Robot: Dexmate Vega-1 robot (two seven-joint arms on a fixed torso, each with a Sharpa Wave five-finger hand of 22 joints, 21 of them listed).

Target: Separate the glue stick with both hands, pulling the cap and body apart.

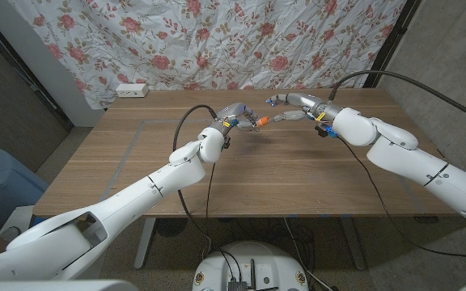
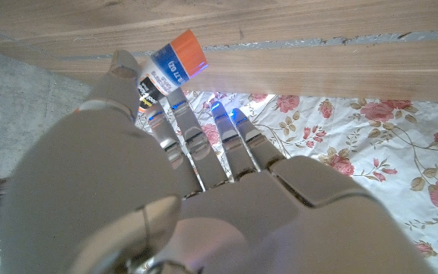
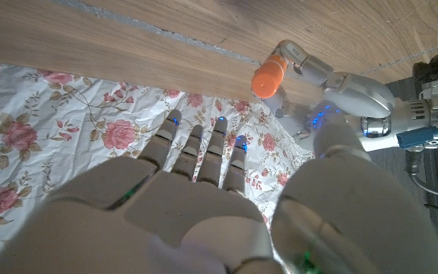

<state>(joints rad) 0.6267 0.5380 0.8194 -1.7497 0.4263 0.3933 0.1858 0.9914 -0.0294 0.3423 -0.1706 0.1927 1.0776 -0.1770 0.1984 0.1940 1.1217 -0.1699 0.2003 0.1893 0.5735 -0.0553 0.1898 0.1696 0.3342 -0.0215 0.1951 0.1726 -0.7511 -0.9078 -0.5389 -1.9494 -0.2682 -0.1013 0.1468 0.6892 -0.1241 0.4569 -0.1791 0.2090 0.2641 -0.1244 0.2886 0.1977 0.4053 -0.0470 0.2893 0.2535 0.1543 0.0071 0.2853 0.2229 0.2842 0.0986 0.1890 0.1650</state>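
Glue stick [image 2: 167,71]: up off the table, pinched at the left hand's fingertips, with the orange end [image 1: 260,124] pointing out toward the right hand.
Long axis: it runs roughly along the line between the two hands, so a straight pull apart looks like the natural move.
Left hand [image 1: 235,119]: clamped on the labelled body, thumb and a finger on it, the other fingers ending short of the orange end.
Right hand [image 1: 298,106]: just beyond the orange end, fingers stretched toward it and spread, nothing in them.
Gap: the right fingertips [image 1: 280,117] look very close to the orange end; whether they touch it I cannot tell.
Seen from the right wrist: the orange tip [image 3: 268,74] sits off the thumb side of the fingers [image 3: 204,152], not between them.
Nearer hand: the left has it; the right must close on the orange end.
Table [image 1: 136,153]: wooden top below both hands, well under the stick.
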